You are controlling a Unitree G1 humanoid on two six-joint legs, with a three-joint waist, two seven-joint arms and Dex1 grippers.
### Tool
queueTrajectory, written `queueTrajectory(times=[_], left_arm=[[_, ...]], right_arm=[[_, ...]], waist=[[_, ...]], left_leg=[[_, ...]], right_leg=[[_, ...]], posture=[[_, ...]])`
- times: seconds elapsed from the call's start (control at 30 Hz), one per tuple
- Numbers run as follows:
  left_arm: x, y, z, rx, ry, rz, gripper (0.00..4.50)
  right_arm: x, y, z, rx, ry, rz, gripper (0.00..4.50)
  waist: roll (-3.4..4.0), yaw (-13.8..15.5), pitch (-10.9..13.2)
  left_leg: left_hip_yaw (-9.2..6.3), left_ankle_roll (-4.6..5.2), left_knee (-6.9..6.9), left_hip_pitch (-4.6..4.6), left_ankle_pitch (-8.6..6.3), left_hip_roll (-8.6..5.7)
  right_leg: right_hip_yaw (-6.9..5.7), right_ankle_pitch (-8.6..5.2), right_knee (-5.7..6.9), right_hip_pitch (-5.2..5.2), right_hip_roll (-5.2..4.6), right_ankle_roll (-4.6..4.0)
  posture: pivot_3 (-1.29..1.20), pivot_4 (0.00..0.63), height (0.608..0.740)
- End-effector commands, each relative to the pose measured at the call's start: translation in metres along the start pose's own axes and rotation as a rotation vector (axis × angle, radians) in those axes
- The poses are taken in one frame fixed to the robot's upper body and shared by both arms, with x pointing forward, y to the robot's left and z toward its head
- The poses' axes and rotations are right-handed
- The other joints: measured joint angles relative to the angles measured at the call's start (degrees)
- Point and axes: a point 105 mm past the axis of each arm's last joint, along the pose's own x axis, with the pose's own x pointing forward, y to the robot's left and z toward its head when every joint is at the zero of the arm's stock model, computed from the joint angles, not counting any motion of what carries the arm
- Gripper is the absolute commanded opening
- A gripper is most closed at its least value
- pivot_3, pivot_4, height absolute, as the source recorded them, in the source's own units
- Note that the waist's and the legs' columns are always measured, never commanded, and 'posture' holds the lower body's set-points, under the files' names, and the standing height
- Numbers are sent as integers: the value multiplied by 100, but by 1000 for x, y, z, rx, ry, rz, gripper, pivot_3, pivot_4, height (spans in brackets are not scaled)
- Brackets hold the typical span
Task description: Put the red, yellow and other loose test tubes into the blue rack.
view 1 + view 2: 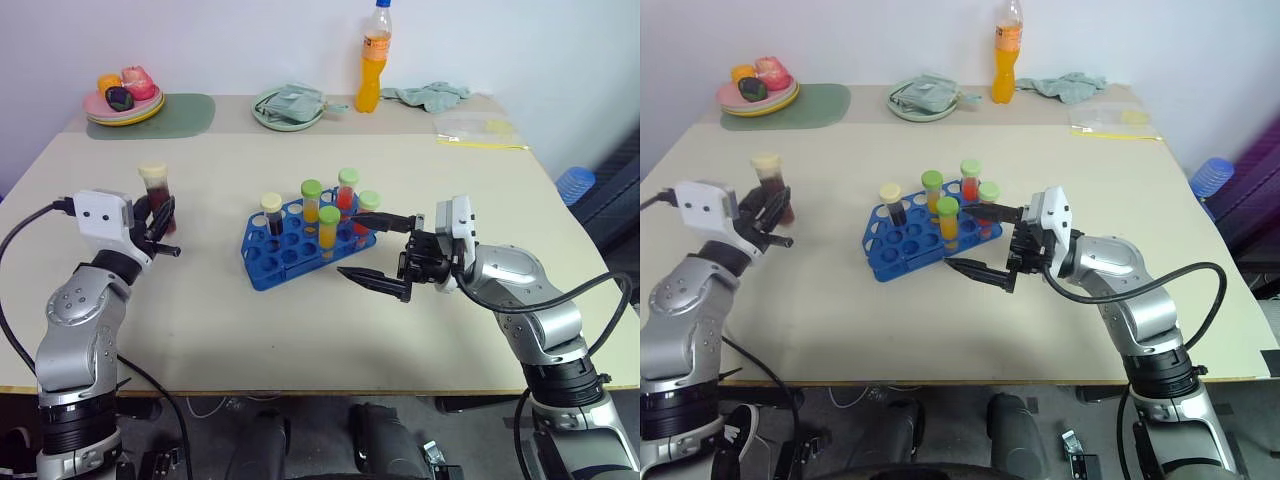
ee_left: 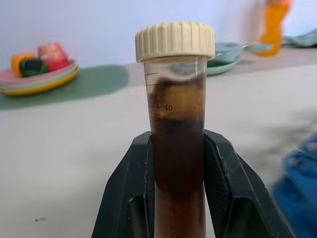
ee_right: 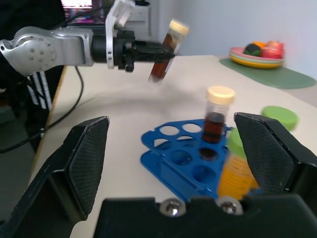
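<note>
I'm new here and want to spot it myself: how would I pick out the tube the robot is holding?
Start at the blue rack mid-table, then look toward the robot's left. There the left gripper holds up a tube of dark brown liquid with a cream cap. It is the one tube off the table, clear of the rack.

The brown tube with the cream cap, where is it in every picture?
Left eye view: brown tube at the left, in the left gripper.
Right eye view: at the left too.
Left wrist view: in the middle, upright between the gripper's fingers.
Right wrist view: near the top, tilted.
Shared landmark: the blue rack.
</note>
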Motion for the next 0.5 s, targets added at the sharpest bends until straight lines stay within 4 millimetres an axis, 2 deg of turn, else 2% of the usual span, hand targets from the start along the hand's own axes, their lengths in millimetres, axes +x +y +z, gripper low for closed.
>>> queueTrajectory(times=[0.03,0.17,0.27,0.37,0.5], left_arm=[[7,-29,15,88,-110,-85,761],[12,-75,15,37,-189,-249,761],[9,-115,3,21,-194,-405,761],[10,-130,-6,35,-200,-469,761],[11,-140,-12,73,-215,-517,761]], right_arm=[[-14,-4,5,-31,9,-11,4500],[-25,-2,0,-16,41,-24,4500],[-29,-2,-1,-8,52,-50,4500],[-28,-1,0,-11,49,-64,4500],[-29,0,2,-18,57,-72,4500]], waist=[[6,3,-1],[5,-10,-1],[8,-18,-1],[17,-40,-1],[18,-18,-1]], left_leg=[[2,1,1,1,1,-2],[4,5,-2,-7,1,-2],[5,8,-10,-9,-1,-1],[8,8,-12,-6,-1,1],[7,9,-7,-4,0,3]], right_leg=[[0,1,-6,6,-2,2],[0,18,-41,13,-2,21],[0,25,-45,9,-2,33],[2,25,-42,6,0,33],[2,25,-36,7,4,28]], posture=[[0,150,740],[0,150,740],[0,150,740],[0,150,740],[0,150,740]])
